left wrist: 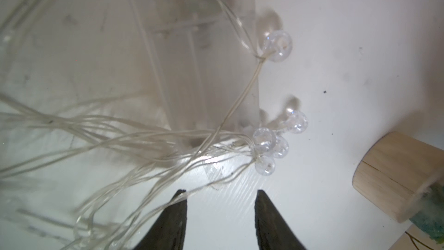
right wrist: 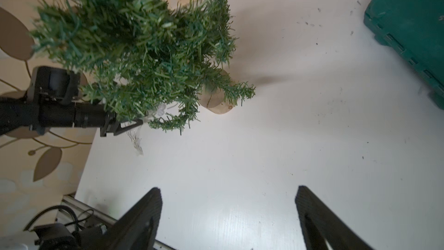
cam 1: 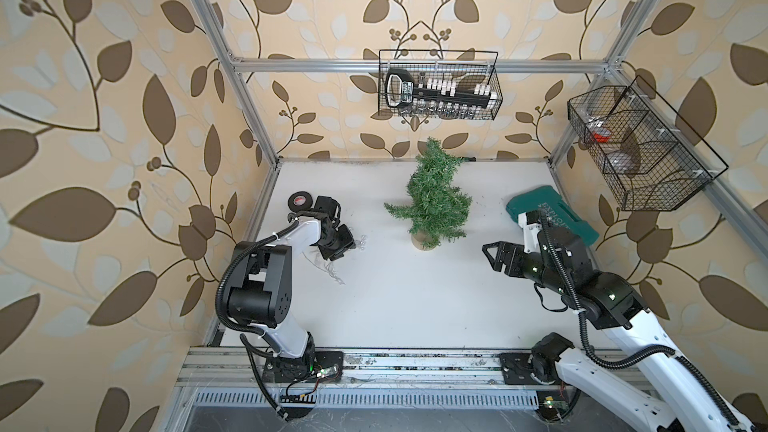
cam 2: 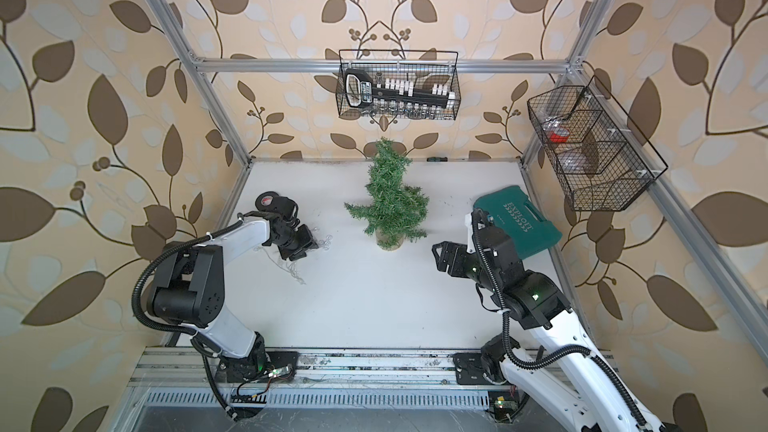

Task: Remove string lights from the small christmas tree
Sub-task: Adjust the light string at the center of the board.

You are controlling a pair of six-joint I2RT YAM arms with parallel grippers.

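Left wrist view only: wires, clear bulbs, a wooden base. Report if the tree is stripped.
Observer: In both top views the small green bristly christmas tree stands upright; the thin silvery wire string lights are not visible on its branches.
Operator: Locate the right gripper.
Observer: The right gripper hangs open and empty, apart from the tree, to the robot's right.
Operator: Say what's near my wrist.
Observer: A black tape roll lies on the white table beyond the left gripper, farther from the robot.

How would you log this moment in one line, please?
string lights: on table | christmas tree: upright, bare | left gripper: open over lights | right gripper: open, empty
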